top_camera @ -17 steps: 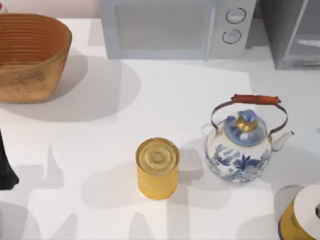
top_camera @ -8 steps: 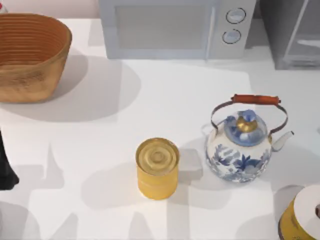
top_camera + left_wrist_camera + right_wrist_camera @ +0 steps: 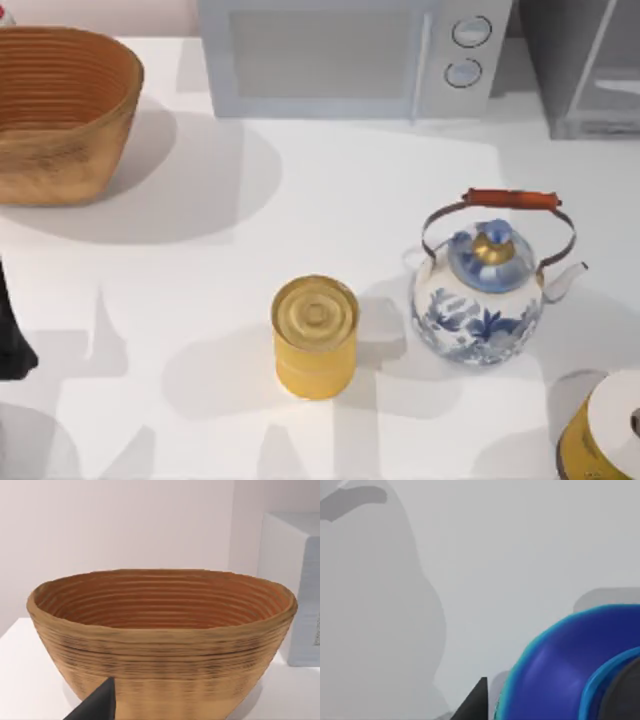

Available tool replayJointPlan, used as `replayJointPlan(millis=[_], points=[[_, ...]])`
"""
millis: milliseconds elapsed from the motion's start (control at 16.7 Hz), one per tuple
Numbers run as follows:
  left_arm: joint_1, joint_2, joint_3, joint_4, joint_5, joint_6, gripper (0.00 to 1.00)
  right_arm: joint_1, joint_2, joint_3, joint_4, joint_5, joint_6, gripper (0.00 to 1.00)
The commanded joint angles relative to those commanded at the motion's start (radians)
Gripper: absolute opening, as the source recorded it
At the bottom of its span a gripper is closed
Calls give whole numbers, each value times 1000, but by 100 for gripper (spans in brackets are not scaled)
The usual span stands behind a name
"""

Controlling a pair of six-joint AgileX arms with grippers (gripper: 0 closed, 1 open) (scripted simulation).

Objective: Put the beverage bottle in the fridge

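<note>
Fridge stands at the far right corner of the desk, cut by the frame; whether its door is ajar cannot be told. Beside it is the microwave, then the basket at far left, the kettle right of centre, and the yellow can mid-desk. Likely beverage bottle: a yellow-bodied, white-topped container at the near right corner, well apart from the fridge. Right claw hangs close by a blue rounded surface that I cannot identify; left claw faces the basket, parked. Grip state of either claw: cannot tell. Risks, as judged: the kettle sits between container and fridge, so a low carry may clip its handle; a shut door would block entry; the can could be grasped by mistake.
</note>
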Motion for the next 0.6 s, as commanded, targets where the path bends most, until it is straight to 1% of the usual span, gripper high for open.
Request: replayJointPlan(millis=[180,420,600], points=[[0,0,0,0,0,0,100,-67,33,106,-123,-17,-109,1],[0,0,0,0,0,0,100,-152,78,255,-370,-46,-252,1],[0,0,0,0,0,0,100,-233,96,339,-480,-61,-326,1]])
